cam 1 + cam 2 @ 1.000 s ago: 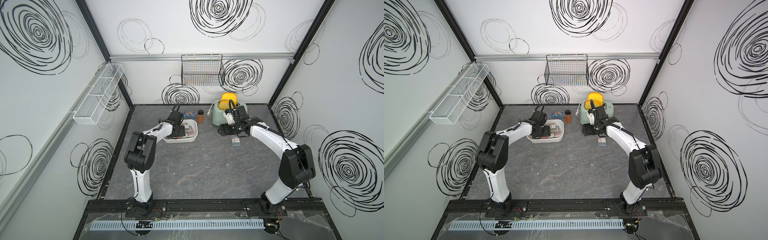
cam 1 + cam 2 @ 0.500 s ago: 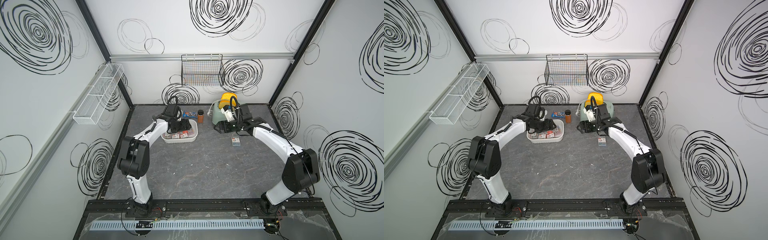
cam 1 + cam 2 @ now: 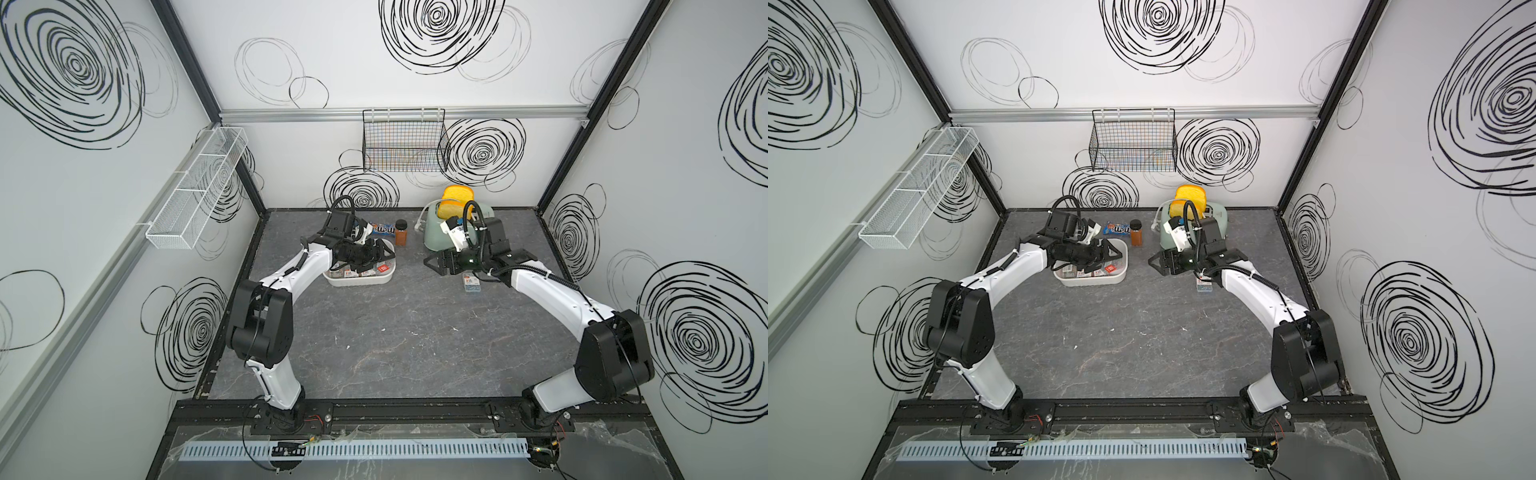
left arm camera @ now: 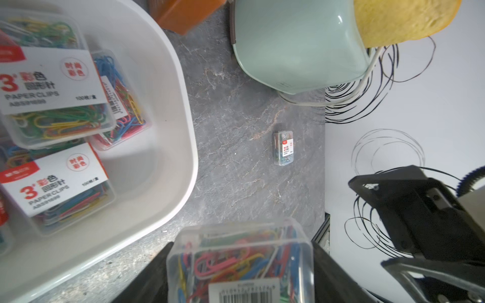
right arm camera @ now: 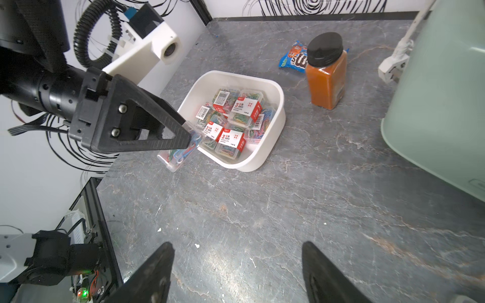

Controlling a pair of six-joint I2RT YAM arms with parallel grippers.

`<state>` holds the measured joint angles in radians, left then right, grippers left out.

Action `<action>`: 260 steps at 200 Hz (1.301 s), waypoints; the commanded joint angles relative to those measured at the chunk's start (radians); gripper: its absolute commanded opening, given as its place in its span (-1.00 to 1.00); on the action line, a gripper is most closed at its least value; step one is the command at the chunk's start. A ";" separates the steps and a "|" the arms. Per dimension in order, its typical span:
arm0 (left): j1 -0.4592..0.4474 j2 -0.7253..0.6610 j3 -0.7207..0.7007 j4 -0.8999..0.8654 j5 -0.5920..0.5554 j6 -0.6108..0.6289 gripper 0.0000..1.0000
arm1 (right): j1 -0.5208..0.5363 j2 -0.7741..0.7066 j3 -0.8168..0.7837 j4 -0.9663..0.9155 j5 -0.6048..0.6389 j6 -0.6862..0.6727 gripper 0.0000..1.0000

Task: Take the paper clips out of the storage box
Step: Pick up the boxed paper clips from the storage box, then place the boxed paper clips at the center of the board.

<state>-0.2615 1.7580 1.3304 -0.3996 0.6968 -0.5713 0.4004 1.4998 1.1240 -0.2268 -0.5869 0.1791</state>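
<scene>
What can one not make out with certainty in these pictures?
- paper clips in the storage box: in both top views the left pincer covers most of them; in the right wrist view upper cases hide lower ones, so no count.
- held case: cut off by the left wrist view's edge.
- loose case: in both top views partly under the right arm, label too small to read.
</scene>
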 commanded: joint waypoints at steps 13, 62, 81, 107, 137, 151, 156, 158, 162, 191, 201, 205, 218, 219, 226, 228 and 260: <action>-0.018 -0.061 -0.032 0.107 0.068 -0.036 0.26 | 0.046 -0.019 -0.015 0.082 -0.094 -0.007 0.56; -0.072 -0.105 -0.110 0.325 0.016 -0.201 0.26 | 0.133 0.008 -0.023 0.158 -0.063 0.111 0.60; -0.088 -0.125 -0.141 0.416 -0.015 -0.288 0.26 | 0.152 -0.002 -0.072 0.254 -0.018 0.187 0.60; -0.101 -0.154 -0.195 0.533 -0.041 -0.410 0.27 | 0.166 -0.032 -0.156 0.406 0.075 0.250 0.60; -0.120 -0.167 -0.227 0.609 -0.050 -0.490 0.27 | 0.174 -0.050 -0.210 0.508 0.170 0.265 0.58; -0.132 -0.171 -0.228 0.606 -0.066 -0.492 0.27 | 0.173 -0.059 -0.225 0.547 0.174 0.267 0.56; -0.134 -0.173 -0.231 0.607 -0.071 -0.495 0.27 | 0.175 -0.061 -0.226 0.554 0.166 0.267 0.56; -0.136 -0.173 -0.234 0.608 -0.074 -0.496 0.27 | 0.176 -0.062 -0.227 0.556 0.163 0.267 0.55; -0.138 -0.175 -0.237 0.612 -0.077 -0.500 0.27 | 0.175 -0.061 -0.226 0.558 0.157 0.265 0.55; -0.146 -0.174 -0.265 0.656 -0.099 -0.535 0.26 | 0.193 -0.074 -0.231 0.566 0.132 0.257 0.53; -0.149 -0.170 -0.267 0.677 -0.098 -0.552 0.26 | 0.201 -0.073 -0.234 0.574 0.142 0.255 0.52; -0.150 -0.169 -0.266 0.681 -0.096 -0.556 0.26 | 0.203 -0.073 -0.237 0.579 0.149 0.255 0.52; -0.156 -0.166 -0.270 0.711 -0.090 -0.587 0.27 | 0.207 -0.066 -0.239 0.594 0.168 0.258 0.51; -0.156 -0.166 -0.271 0.715 -0.090 -0.591 0.27 | 0.208 -0.067 -0.240 0.594 0.169 0.258 0.51; -0.161 -0.167 -0.274 0.730 -0.088 -0.604 0.27 | 0.211 -0.062 -0.239 0.602 0.183 0.258 0.50; -0.162 -0.167 -0.275 0.734 -0.088 -0.608 0.28 | 0.210 -0.061 -0.240 0.604 0.184 0.258 0.50; -0.184 -0.170 -0.276 0.751 -0.086 -0.634 0.29 | 0.225 -0.044 -0.241 0.640 0.255 0.243 0.28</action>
<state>-0.4255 1.6138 1.0599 0.2451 0.6079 -1.1503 0.6132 1.4498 0.8917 0.3473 -0.4004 0.4271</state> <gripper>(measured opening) 0.751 0.686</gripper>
